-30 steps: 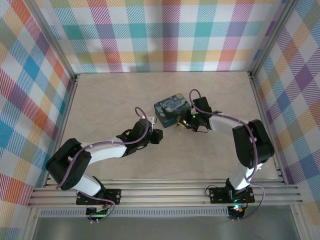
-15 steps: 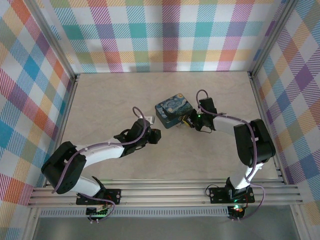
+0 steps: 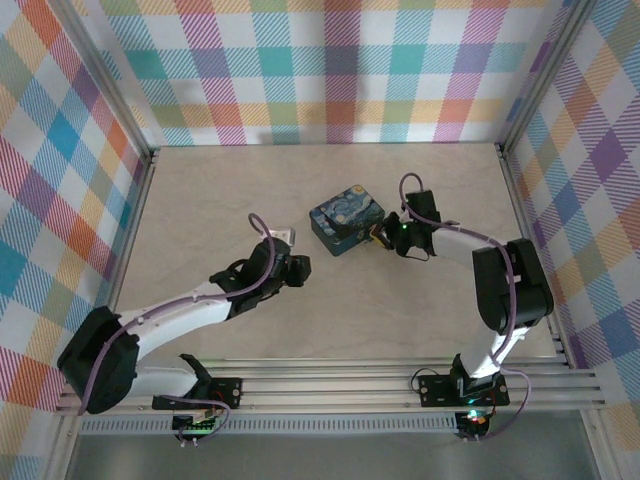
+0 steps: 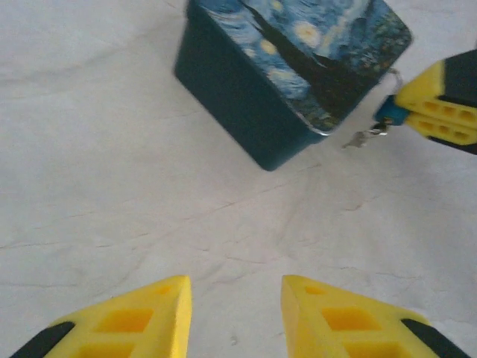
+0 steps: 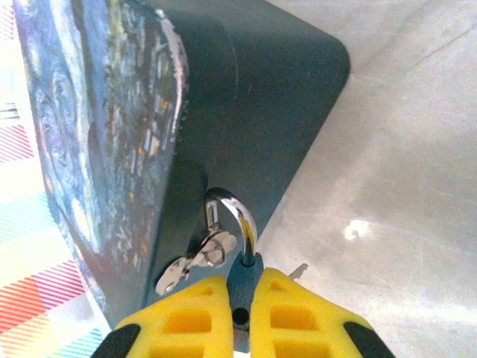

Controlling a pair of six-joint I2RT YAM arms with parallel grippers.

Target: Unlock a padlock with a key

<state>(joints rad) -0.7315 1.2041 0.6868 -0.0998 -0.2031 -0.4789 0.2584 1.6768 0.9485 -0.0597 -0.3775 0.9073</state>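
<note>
Padlock is clamped in shut R gripper, shackle open beside tin; key is seen just beside it, apparently not inserted; L gripper is spread open, empty, on near side; unlocking is judged done.

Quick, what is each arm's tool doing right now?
Left tool: open, holding nothing.
Right tool: closed on the padlock.
</note>
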